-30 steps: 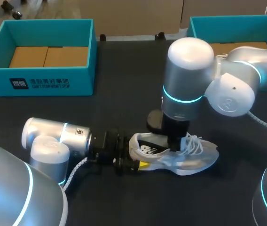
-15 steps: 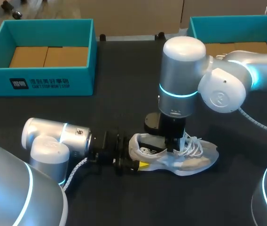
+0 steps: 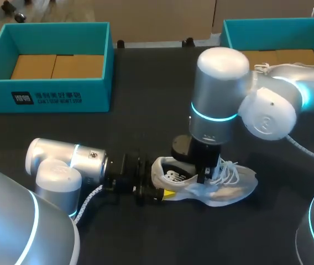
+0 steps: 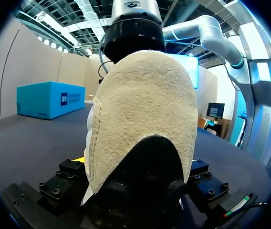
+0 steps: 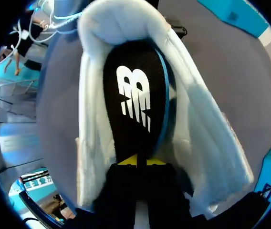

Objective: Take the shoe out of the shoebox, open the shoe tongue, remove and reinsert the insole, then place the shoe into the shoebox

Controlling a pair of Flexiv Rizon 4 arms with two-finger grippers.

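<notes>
A white shoe (image 3: pixel 229 185) with loose laces lies on its sole on the dark table, toe to the right. My left gripper (image 3: pixel 154 192) holds its heel from the left. In the left wrist view the beige heel (image 4: pixel 142 109) fills the space between the spread jaws. A black insole (image 3: pixel 172 175) with a white logo lies in the shoe's opening. My right gripper (image 3: pixel 204 175) comes down from above into the shoe. In the right wrist view its yellow tips (image 5: pixel 136 162) are pinched shut on the edge of the insole (image 5: pixel 133 100), with the white upper (image 5: pixel 92 133) around it.
A teal shoebox (image 3: pixel 52 96) with a cardboard floor stands at the back left. A second teal box (image 3: pixel 229 30) stands at the back right, partly behind my right arm. Bare dark table lies between the boxes and in front of the shoe.
The right gripper's fingers have closed on the insole. Its wrist swung slightly right and to the front. The left arm and the shoe have stayed put.
</notes>
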